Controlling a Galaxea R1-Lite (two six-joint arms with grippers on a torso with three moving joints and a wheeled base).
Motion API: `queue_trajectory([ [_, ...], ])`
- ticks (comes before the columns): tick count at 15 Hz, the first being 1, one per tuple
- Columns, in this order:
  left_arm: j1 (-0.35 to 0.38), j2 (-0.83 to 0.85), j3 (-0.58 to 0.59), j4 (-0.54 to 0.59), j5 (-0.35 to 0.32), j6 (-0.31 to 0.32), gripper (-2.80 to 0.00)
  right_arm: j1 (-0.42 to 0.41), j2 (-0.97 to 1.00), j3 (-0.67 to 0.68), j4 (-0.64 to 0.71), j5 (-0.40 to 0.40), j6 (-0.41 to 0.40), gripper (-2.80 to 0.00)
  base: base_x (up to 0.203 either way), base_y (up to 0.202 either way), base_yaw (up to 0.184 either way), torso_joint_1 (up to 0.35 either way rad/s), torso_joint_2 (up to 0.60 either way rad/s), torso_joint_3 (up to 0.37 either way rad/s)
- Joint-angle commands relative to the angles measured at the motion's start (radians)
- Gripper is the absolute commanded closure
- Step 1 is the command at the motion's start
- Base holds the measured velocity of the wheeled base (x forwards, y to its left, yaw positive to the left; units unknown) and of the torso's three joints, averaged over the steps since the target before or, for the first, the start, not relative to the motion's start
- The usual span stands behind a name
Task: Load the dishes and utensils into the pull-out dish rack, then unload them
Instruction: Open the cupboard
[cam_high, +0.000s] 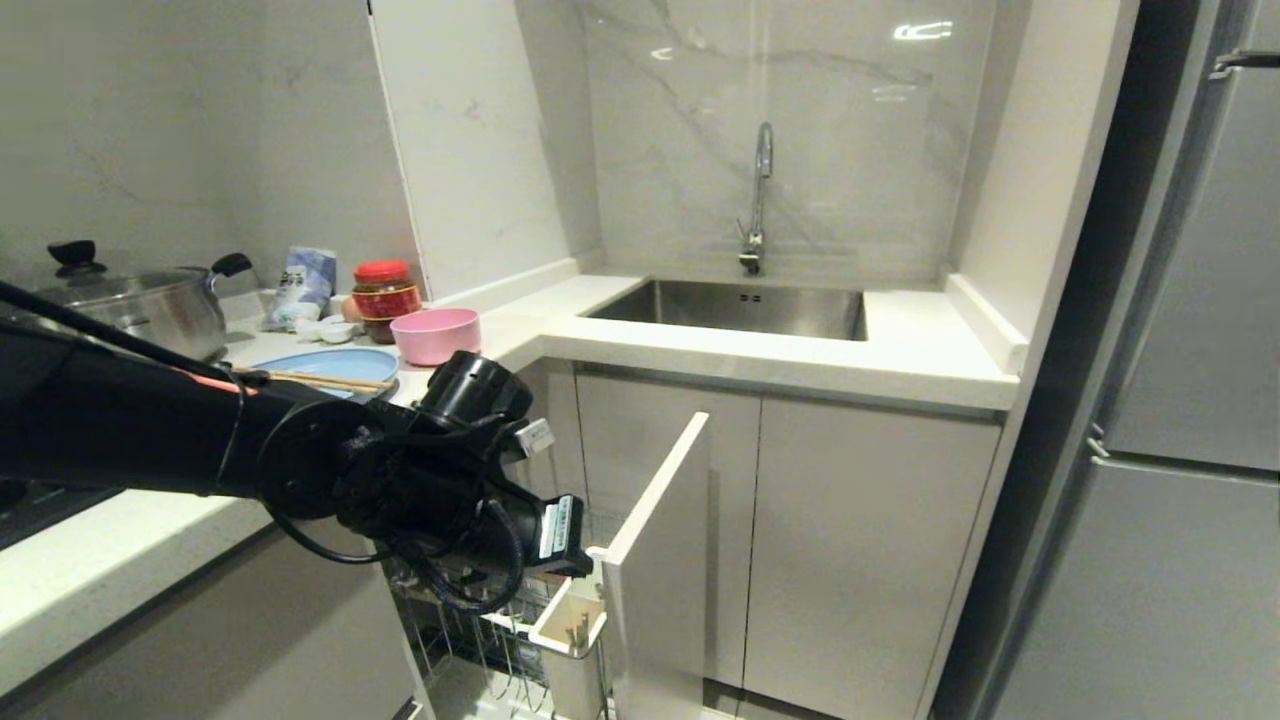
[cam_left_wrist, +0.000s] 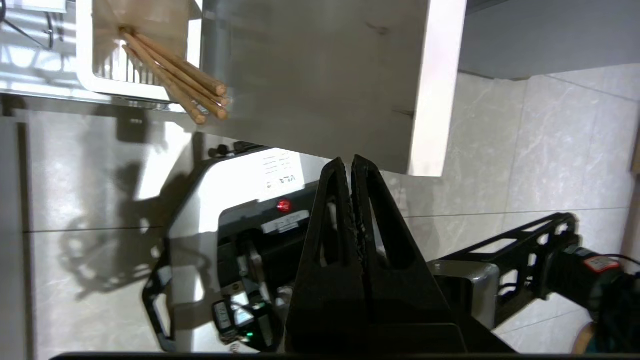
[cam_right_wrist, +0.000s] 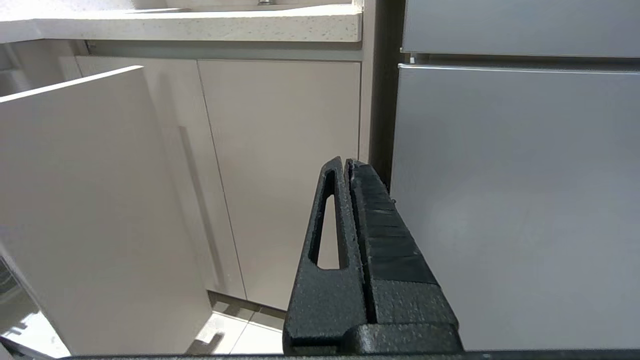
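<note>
The pull-out dish rack (cam_high: 500, 640) stands drawn out below the counter, with its white front panel (cam_high: 660, 560) and white utensil cup (cam_high: 570, 625). Wooden chopsticks (cam_left_wrist: 175, 80) lean inside that cup (cam_left_wrist: 85, 60). On the counter a light-blue plate (cam_high: 340, 362) carries another pair of chopsticks (cam_high: 330, 381), and a pink bowl (cam_high: 435, 335) sits to the right of it. My left arm (cam_high: 450, 480) reaches over the rack. Its gripper (cam_left_wrist: 350, 160) is shut and empty, pointing down beside the front panel (cam_left_wrist: 325, 75). My right gripper (cam_right_wrist: 346, 161) is shut and empty, low by the cabinet doors.
A steel pot (cam_high: 150, 305), a red-lidded jar (cam_high: 385, 295) and a bag (cam_high: 305, 280) stand at the back of the counter. The sink (cam_high: 730, 305) and tap (cam_high: 760, 190) lie in the corner. A grey fridge (cam_high: 1180, 400) fills the right side.
</note>
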Motion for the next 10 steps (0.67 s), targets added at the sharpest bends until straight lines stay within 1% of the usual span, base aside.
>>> queue_trajectory([
  [1, -0.017, -0.003, 0.005, -0.01, -0.025, -0.024, 0.0, 0.0, -0.001, 0.026, -0.001, 0.0, 0.0, 0.0, 0.0, 0.0, 0.0, 0.0, 0.0, 0.0],
  [3, -0.03, -0.007, 0.013, -0.014, -0.059, -0.033, 0.0, 0.0, -0.001, 0.026, -0.001, 0.0, 0.001, 0.0, 0.0, 0.0, 0.0, 0.0, 0.0, 0.0],
  [4, -0.036, -0.009, 0.013, -0.019, -0.067, -0.053, 0.0, 0.0, -0.001, 0.026, -0.001, 0.0, 0.0, 0.0, 0.0, 0.0, 0.0, 0.0, 0.0, 0.0],
  [10, -0.09, -0.016, 0.013, -0.022, -0.07, -0.094, 0.0, 0.0, -0.001, 0.026, -0.001, 0.0, 0.001, 0.0, 0.0, 0.0, 0.0, 0.0, 0.0, 0.0],
])
